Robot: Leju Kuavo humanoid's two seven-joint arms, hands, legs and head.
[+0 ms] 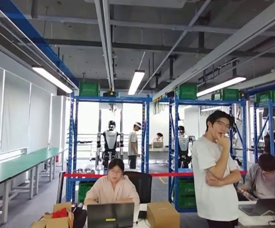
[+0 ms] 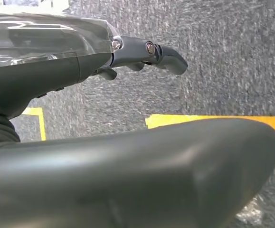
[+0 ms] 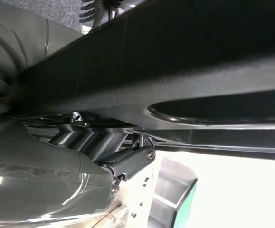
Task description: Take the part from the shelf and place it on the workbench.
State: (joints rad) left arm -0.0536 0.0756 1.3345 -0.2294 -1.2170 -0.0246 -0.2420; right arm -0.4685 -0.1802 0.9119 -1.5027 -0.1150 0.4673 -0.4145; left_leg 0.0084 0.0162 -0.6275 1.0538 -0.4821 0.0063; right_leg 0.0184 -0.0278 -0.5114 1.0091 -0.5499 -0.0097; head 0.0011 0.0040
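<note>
Two blue shelf racks stand across the room, with green bins on their top level and more green bins low down. Long green-topped workbenches run along the left wall. My left hand hangs over grey floor, its fingers stretched out and apart from the thick thumb, holding nothing. My right hand hangs too, with its dark fingers curled around a long black slotted part.
A seated person works at a laptop straight ahead, another stands to the right, and a third sits at the far right. Red tape spans the racks. A cardboard box sits on the near table. Yellow floor tape lies under my left hand.
</note>
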